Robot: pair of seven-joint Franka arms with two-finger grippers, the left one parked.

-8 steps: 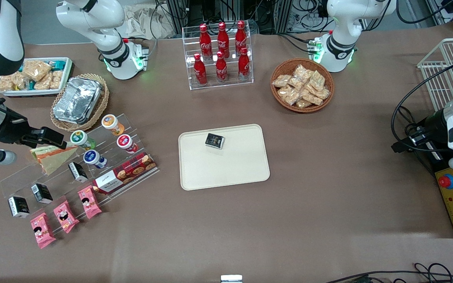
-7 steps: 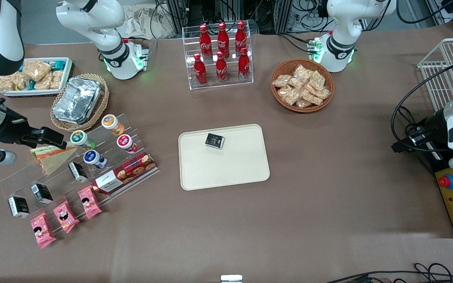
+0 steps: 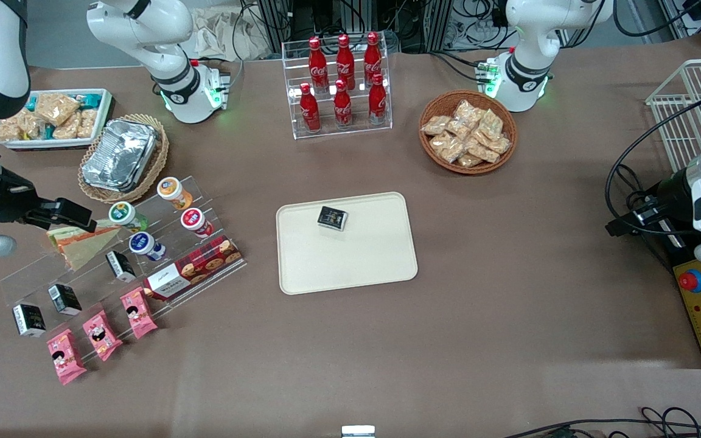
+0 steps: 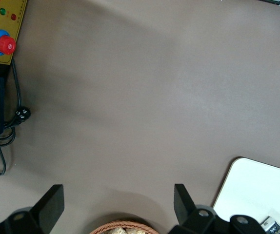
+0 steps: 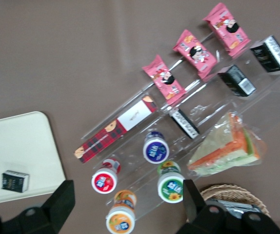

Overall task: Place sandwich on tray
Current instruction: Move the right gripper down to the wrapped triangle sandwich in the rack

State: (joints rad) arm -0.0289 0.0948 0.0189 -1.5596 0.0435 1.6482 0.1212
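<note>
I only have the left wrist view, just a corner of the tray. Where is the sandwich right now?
Observer: The sandwich lies on a clear tiered rack toward the working arm's end of the table, not on the tray.
Operator: And the gripper?
Observer: The gripper hangs over that rack high above the sandwich, fingers open, holding nothing.
Operator: Anything on the tray?
Observer: Only a small black box, near the rim farther from the front camera.
</note>
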